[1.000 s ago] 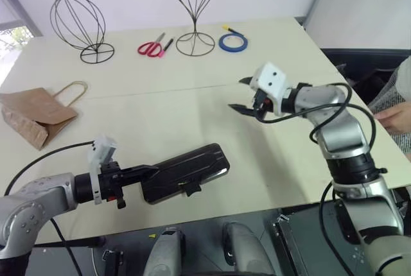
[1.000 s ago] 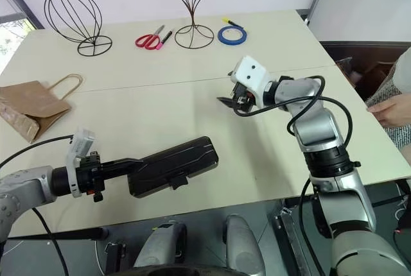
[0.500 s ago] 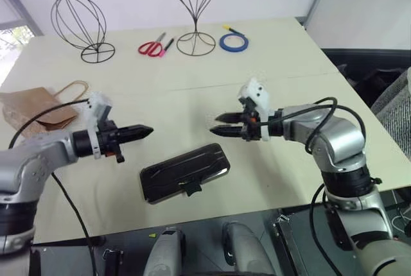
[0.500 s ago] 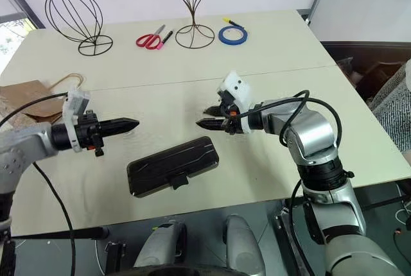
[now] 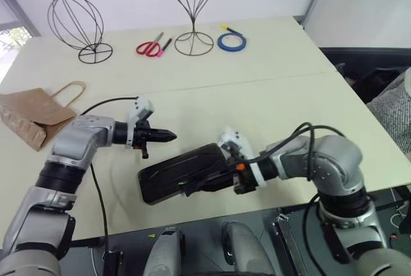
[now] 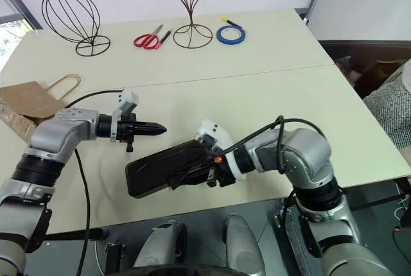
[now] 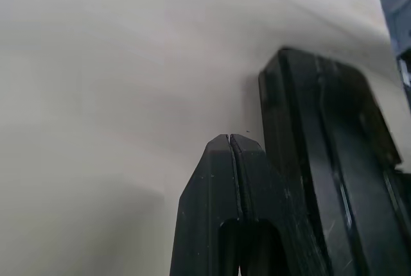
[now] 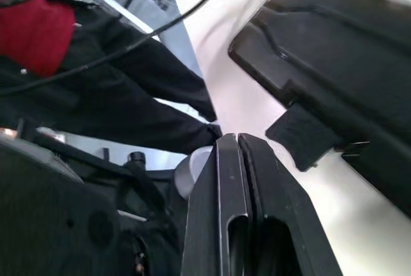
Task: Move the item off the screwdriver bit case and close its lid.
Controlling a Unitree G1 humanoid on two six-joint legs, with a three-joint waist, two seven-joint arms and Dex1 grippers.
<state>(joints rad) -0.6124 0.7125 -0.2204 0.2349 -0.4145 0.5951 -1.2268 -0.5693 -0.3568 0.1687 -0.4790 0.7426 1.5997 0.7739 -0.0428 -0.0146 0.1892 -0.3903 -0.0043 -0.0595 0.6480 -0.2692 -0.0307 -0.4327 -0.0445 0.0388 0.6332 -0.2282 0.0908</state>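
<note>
- The screwdriver bit case (image 5: 183,173) is lying lid-down-closed at lower centre of the counter (image 5: 270,96).
- The left gripper (image 5: 172,137), pinched together, is hovering just above-left of it.
- The right gripper (image 5: 192,186), fingers together and empty, is reaching along its lower edge near the latch.
- The paper bag (image 5: 32,114) is resting far left.

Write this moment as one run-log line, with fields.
bag: off case, table left | case: lid down | left tool: shut, beside case | right tool: shut, near latch tab
</note>
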